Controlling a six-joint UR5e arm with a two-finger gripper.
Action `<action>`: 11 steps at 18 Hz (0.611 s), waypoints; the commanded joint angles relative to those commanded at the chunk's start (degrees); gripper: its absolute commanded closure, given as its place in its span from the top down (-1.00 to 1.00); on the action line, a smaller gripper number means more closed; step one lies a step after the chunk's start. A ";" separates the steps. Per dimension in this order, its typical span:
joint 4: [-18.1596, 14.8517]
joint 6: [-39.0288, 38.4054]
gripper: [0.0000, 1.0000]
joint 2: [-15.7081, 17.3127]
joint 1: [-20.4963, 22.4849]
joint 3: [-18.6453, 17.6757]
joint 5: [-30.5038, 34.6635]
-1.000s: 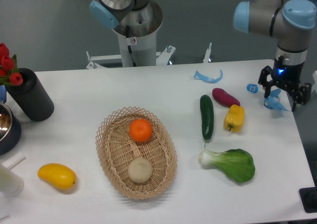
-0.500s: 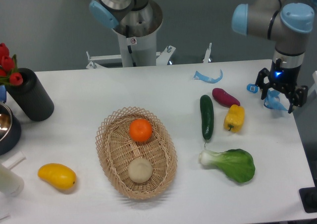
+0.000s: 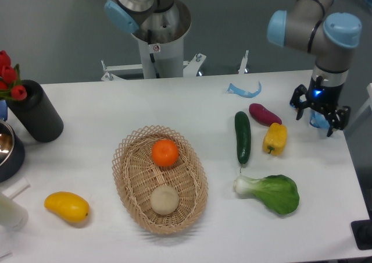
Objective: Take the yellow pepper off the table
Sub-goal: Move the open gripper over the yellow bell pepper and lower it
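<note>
While my arm stands at the far right of the bench (image 3: pixel 93 117), I log the layout from the left edge. Red tulips (image 3: pixel 9 77) sit in a black cylinder vase (image 3: pixel 38 113) at the left rim, with a dark metal bowl (image 3: pixel 7 149) just below it, cut by the frame. A smooth yellow-orange mango-like fruit (image 3: pixel 67 208) lies alone at front left.

Centre: an oval wicker basket (image 3: pixel 129 184) holds an orange (image 3: pixel 165 152) at its far end and a pale round item (image 3: pixel 164 199) at its near end; the two are apart.

Right of centre: a dark green cucumber (image 3: pixel 242 137) lies lengthwise, front to back. Behind it a curved blue plastic scrap (image 3: pixel 244 90) rests on the surface. A purple sweet potato (image 3: pixel 264 114) lies tilted just right of the cucumber's far end. The yellow pepper (image 3: pixel 275 138) sits on the bench immediately in front of the sweet potato, very near or touching it, and just beside the cucumber without contact. A bok choy (image 3: pixel 272 192) lies in front, its white stem near the cucumber's near tip.

Far right: my tool (image 3: pixel 317 114) hangs over the right edge, well right of the pepper, fingers spread wide with nothing between them. A blue light shows on its body, and a blue object sits partly hidden behind it.
</note>
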 joint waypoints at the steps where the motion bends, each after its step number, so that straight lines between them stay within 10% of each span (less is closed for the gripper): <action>1: 0.00 -5.60 1.00 0.00 -0.96 -0.18 0.00; 11: 0.00 -16.29 1.00 0.26 -2.82 -2.37 -0.18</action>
